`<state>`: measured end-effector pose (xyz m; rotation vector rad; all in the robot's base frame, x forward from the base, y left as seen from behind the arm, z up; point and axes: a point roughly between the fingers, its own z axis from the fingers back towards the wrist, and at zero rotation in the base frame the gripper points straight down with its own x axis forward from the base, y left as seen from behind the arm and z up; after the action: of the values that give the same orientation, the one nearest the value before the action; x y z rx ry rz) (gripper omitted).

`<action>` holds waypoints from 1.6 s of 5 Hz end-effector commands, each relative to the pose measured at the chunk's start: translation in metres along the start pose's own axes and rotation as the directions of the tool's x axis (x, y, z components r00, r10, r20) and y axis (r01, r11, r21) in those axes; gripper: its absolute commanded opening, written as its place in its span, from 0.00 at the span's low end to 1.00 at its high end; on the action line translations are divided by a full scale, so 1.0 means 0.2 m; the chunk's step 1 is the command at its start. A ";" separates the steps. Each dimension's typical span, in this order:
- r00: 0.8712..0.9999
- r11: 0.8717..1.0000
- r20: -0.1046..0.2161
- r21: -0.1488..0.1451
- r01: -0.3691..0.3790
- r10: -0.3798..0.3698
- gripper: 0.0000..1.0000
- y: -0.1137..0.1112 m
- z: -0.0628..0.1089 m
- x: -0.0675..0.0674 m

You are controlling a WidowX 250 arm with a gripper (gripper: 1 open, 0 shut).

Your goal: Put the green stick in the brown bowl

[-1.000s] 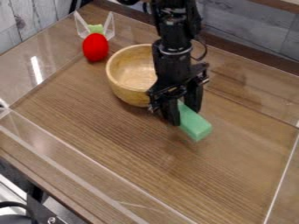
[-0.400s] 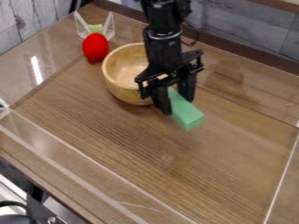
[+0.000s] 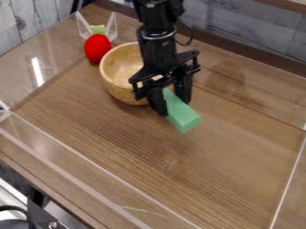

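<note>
My gripper is shut on the green stick, a flat light green block that juts out below and to the right of the fingers, lifted off the table. The black arm comes down from the top of the view. Just to the left, the brown bowl sits on the wooden table, a round tan wooden bowl with a pale inside. The gripper hangs over the bowl's right rim and hides part of it.
A red ball-like object with pale leaf-like parts lies behind the bowl at the back left. Clear plastic walls edge the wooden table at the front and left.
The gripper has carried the green stick up and to the left, from the table right of the bowl toward the bowl's right rim. The bowl has moved a little to the left.
</note>
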<state>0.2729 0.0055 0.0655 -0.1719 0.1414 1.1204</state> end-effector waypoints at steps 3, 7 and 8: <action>0.999 0.997 0.036 -0.075 0.009 -0.006 0.00 -0.09 0.16 -0.03; 0.999 0.992 0.025 -0.124 -0.027 0.031 0.00 -0.05 0.19 0.05; 1.000 0.990 0.013 -0.138 -0.013 0.015 0.00 -0.05 0.20 0.11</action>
<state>0.2823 0.0273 0.0869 -0.2662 0.1095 1.1601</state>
